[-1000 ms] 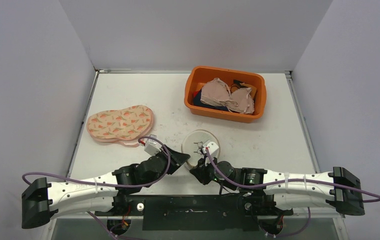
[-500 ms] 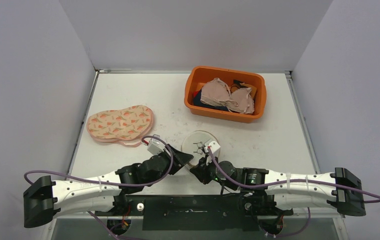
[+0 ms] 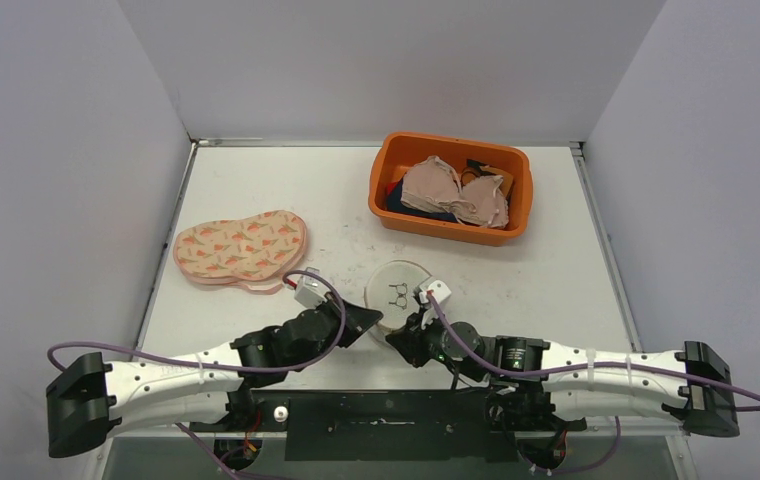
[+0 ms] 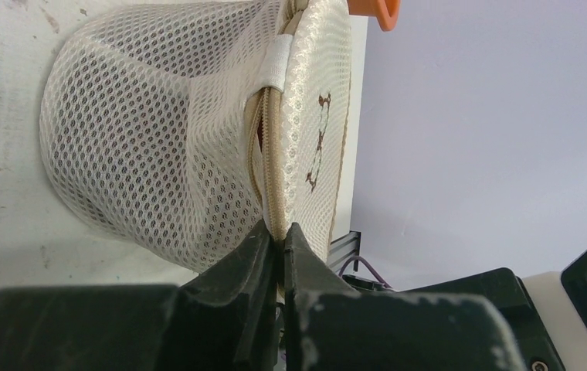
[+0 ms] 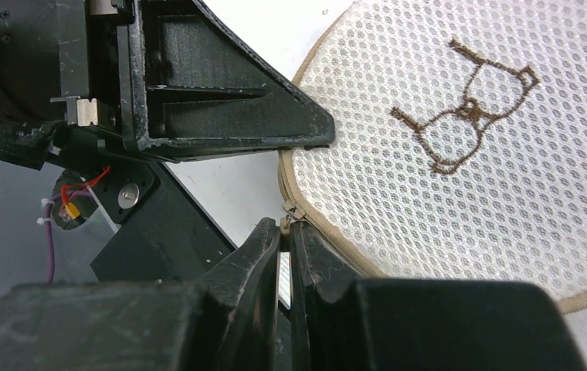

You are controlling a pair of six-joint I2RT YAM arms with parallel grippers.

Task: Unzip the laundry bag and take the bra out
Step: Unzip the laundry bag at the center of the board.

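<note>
From above, the laundry bag (image 3: 401,288) is lying near-centre on the bench (image 3: 286,190). In the left wrist view, the left gripper (image 4: 277,234) jaws are pinching its rim seam, with the zip (image 4: 260,147) barely parting. In the right wrist view, the right gripper (image 5: 285,229) jaws are pinching the zip pull (image 5: 286,217), so unzipping seems to be just starting and the bra is not yet out.

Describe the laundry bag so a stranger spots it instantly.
On the white table, look in front of the orange tub, toward the near edge. The laundry bag is the round white mesh drum with a brown bra outline stitched on top, unlike the flat carrot-print pouch to its left.
</note>
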